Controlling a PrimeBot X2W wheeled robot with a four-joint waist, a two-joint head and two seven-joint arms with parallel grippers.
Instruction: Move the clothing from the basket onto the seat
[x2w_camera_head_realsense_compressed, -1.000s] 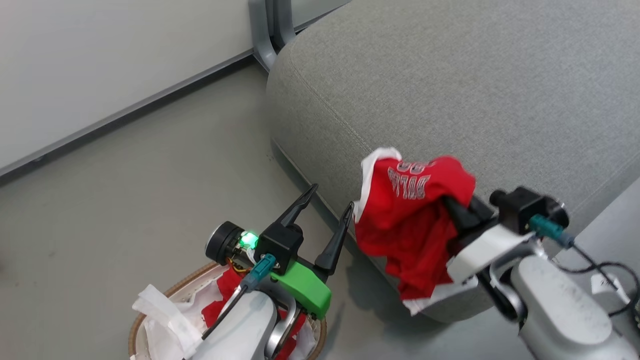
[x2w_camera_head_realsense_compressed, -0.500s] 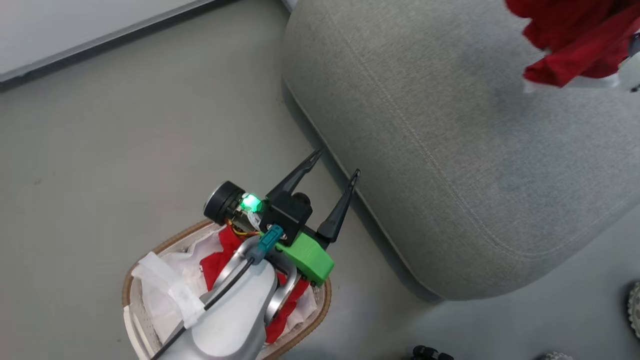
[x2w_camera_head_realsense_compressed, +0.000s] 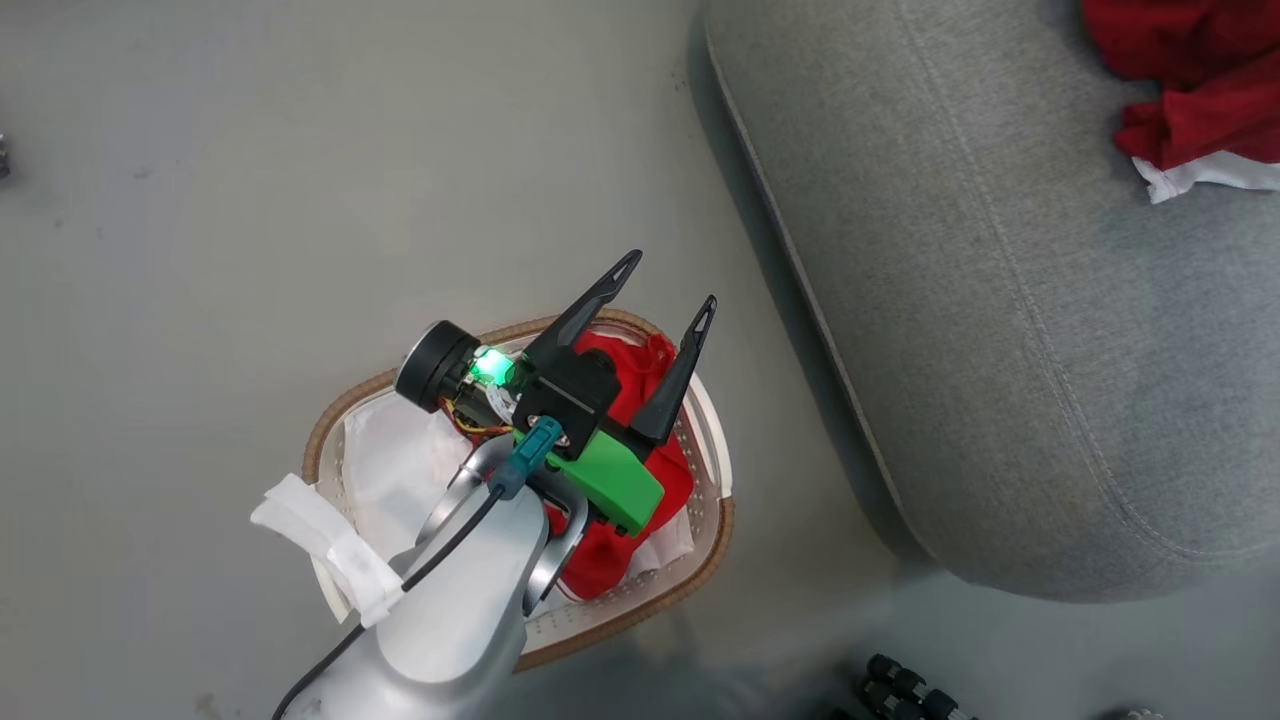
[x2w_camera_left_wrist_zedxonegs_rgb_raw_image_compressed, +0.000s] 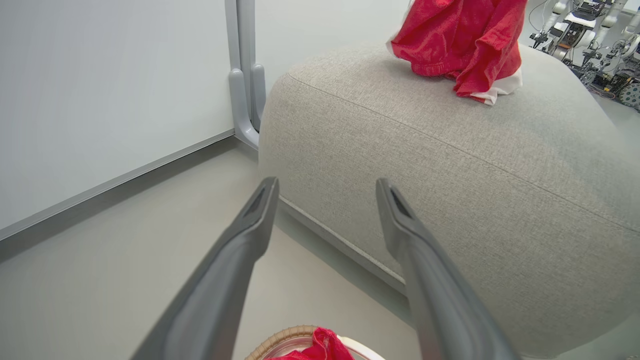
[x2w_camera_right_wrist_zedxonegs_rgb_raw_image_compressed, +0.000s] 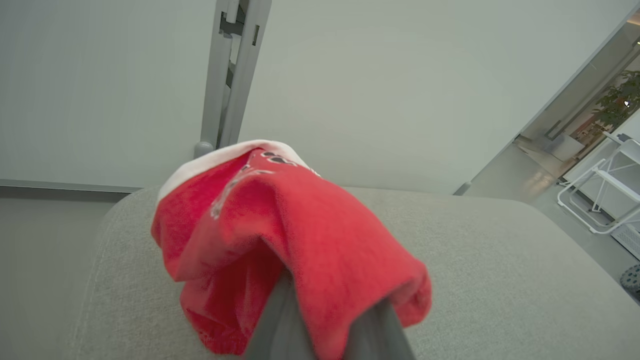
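The left fingers (x2w_camera_head_realsense_compressed: 590, 305) are spread wide with nothing between them. In the head view they hang over the basket (x2w_camera_head_realsense_compressed: 345, 405), with their tips reaching past its far rim toward the seat (x2w_camera_head_realsense_compressed: 1000, 300). In the left wrist view those fingers (x2w_camera_left_wrist_zedxonegs_rgb_raw_image_compressed: 240, 250) frame the seat's (x2w_camera_left_wrist_zedxonegs_rgb_raw_image_compressed: 450, 175) rounded side and a strip of bare floor (x2w_camera_left_wrist_zedxonegs_rgb_raw_image_compressed: 125, 280). The basket's woven rim (x2w_camera_left_wrist_zedxonegs_rgb_raw_image_compressed: 280, 335) sits at the bottom edge of that view, with a red fold (x2w_camera_left_wrist_zedxonegs_rgb_raw_image_compressed: 325, 345) poking above it. The basket stands on the floor (x2w_camera_head_realsense_compressed: 250, 200) just beside the seat but not touching it. It still holds a heap of red clothing (x2w_camera_head_realsense_compressed: 605, 565), partly hidden under the left arm. White material (x2w_camera_head_realsense_compressed: 390, 470) lies next to the red, and I cannot tell whether it is a garment or the liner. A white strip (x2w_camera_head_realsense_compressed: 320, 530) is fixed to the left arm's cable. The right fingers (x2w_camera_right_wrist_zedxonegs_rgb_raw_image_compressed: 277, 325) stand close together with a red garment (x2w_camera_right_wrist_zedxonegs_rgb_raw_image_compressed: 300, 235) bunched between and over them. Their tips are buried in the cloth, so they appear to be clamped on it. That red garment (x2w_camera_left_wrist_zedxonegs_rgb_raw_image_compressed: 460, 35) is over the top of the seat (x2w_camera_right_wrist_zedxonegs_rgb_raw_image_compressed: 500, 260), well apart from the basket. Its white-trimmed lower edge touches the cushion, and the rest rises toward the fingers. In the head view the garment (x2w_camera_head_realsense_compressed: 1200, 110) shows at the seat's far right corner, and grey lettering is visible on it in the right wrist view.
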